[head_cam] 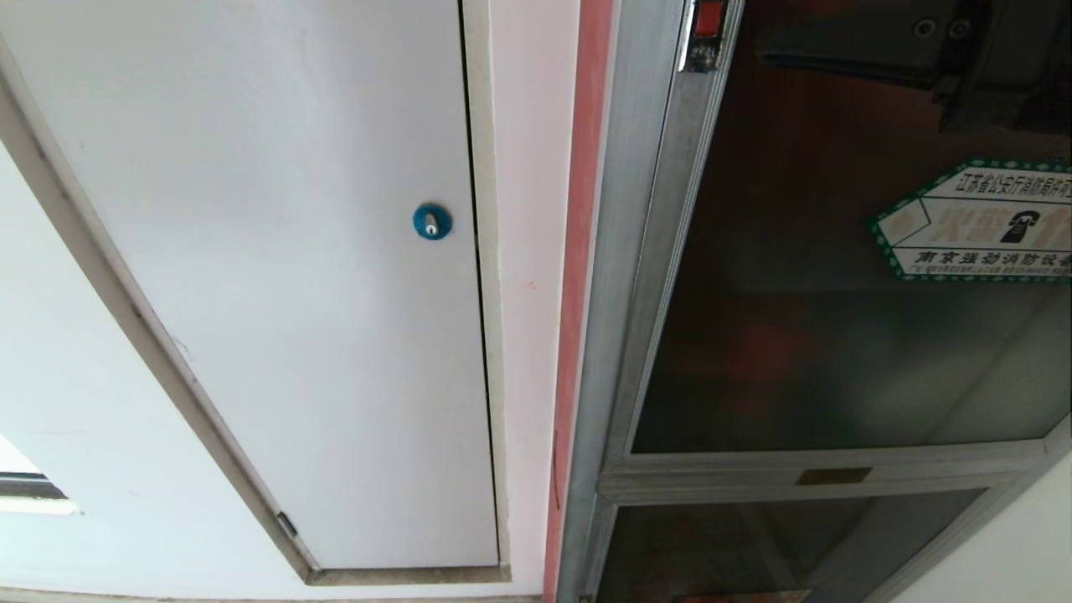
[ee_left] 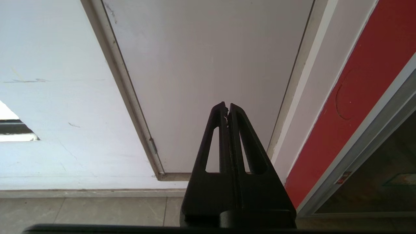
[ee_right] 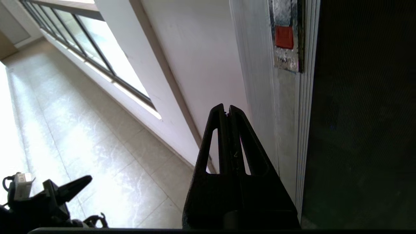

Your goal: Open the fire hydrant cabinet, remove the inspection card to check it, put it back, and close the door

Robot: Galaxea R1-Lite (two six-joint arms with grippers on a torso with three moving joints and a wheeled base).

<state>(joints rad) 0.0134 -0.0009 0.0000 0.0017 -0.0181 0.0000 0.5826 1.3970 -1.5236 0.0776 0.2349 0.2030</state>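
Progress stands at the very beginning: the door (head_cam: 837,276) of the fire hydrant cabinet (head_cam: 624,251) is shut flush in its silver frame, the inspection card is nowhere visible, and every step (opening, taking out and checking the card, returning it, closing) remains to be done. The cabinet occupies the right of the scene, set against the wall beside a red painted strip (head_cam: 578,251); to its left is a white door with a blue round lock (head_cam: 432,221), which has no part in the work. The cabinet door is a large dark frosted-glass panel in an aluminium frame, carrying a green-bordered telephone sticker (head_cam: 976,219) toward its right side and a red latch (head_cam: 708,18) in a worn metal plate high on its left frame edge; dim red shapes show through the glass but cannot be made out. A smaller dark glass panel (head_cam: 779,544) lies below it. The right gripper (ee_right: 227,110) has its fingers pressed together on nothing and is near the left frame edge, with the latch (ee_right: 284,37) ahead of its tips and not touched; judged from this, the latch is the step in hand. The left gripper (ee_left: 227,109), likewise closed on nothing, is held before the white door, well above the tiled floor (ee_left: 81,211), apparently idle.
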